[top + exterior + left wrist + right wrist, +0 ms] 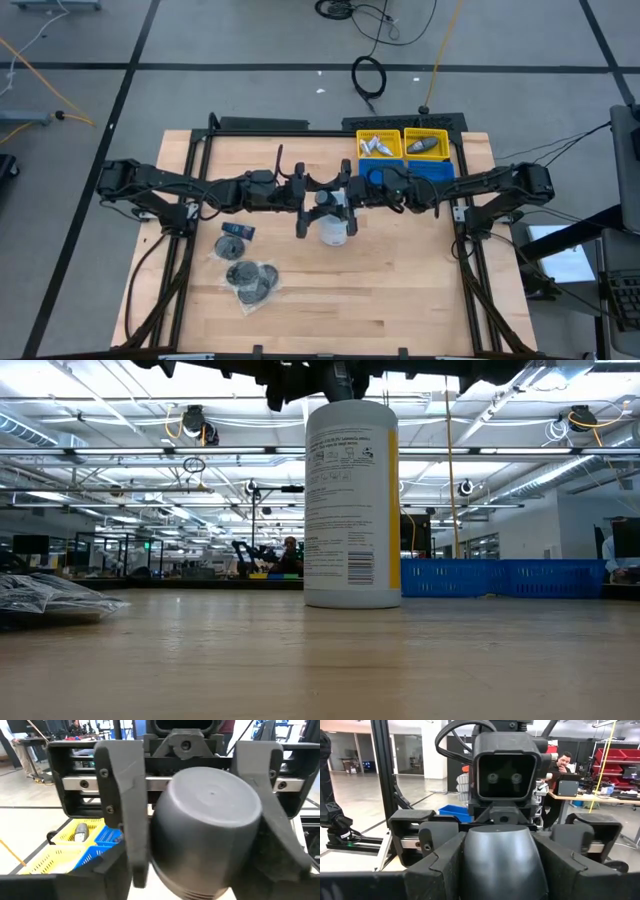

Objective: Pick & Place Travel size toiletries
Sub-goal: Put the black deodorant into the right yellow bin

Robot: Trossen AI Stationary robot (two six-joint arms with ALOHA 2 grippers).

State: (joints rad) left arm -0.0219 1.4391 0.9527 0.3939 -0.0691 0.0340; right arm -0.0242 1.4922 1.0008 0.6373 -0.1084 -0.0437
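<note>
- Both grippers, left gripper (pixel 318 203) and right gripper (pixel 340 199), meet over the white tub (pixel 333 231) mid-table; left fingers (pixel 121 810) straddle a grey item above it, right's closure cannot be told.
- Toiletry discs (pixel 250 278) lie untouched on the table (other items already in the yellow bins (pixel 404 144)).
- Judged: handover of the grey item in hand; next, release and reach for the discs.

The high view looks straight down on the whole wooden table (pixel 400 290) from well above. The low view sits at tabletop height, looking level across it, very close to the white tub (pixel 351 500), which the high view also shows. Each wrist view faces the other arm's wrist, with the held grey item large in both.
</note>
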